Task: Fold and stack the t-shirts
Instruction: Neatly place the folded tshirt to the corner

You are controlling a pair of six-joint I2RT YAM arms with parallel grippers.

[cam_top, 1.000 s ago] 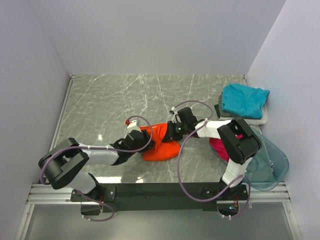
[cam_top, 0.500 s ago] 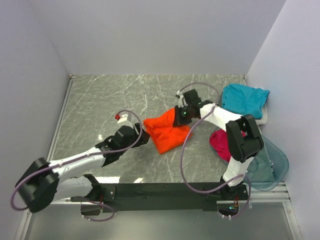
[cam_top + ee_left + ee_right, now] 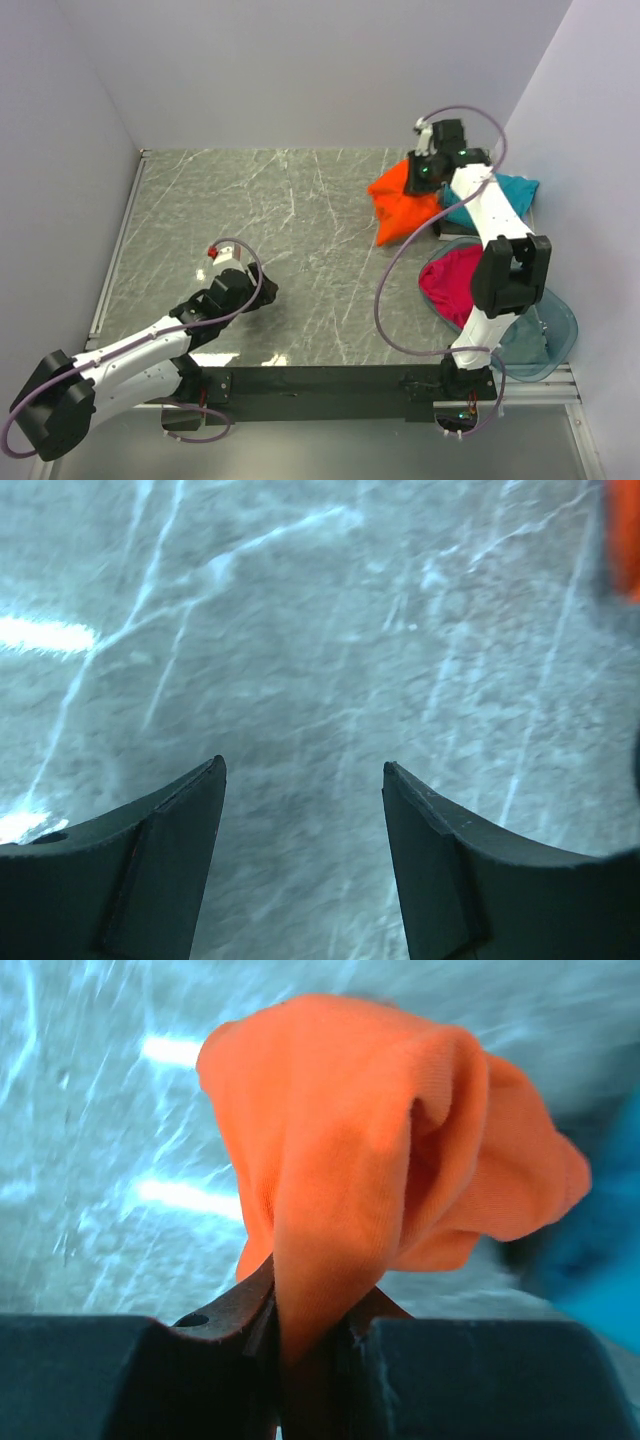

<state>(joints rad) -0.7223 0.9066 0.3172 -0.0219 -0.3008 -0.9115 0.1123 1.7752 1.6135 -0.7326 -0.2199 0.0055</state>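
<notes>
Top external: teal t-shirt [image 3: 518, 190] partly hidden

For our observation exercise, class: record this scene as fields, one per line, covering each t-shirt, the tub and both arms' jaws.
orange t-shirt: bright orange soft cloth t-shirt, bunched, far right of table, beside the teal one
teal t-shirt: teal cloth t-shirt at far right edge, partly hidden by right arm
magenta t-shirt: magenta-pink cloth t-shirt, crumpled, apparently inside clear bluish plastic tub
left jaws: open, empty, over grey marble table
right jaws: shut on the orange t-shirt
</notes>
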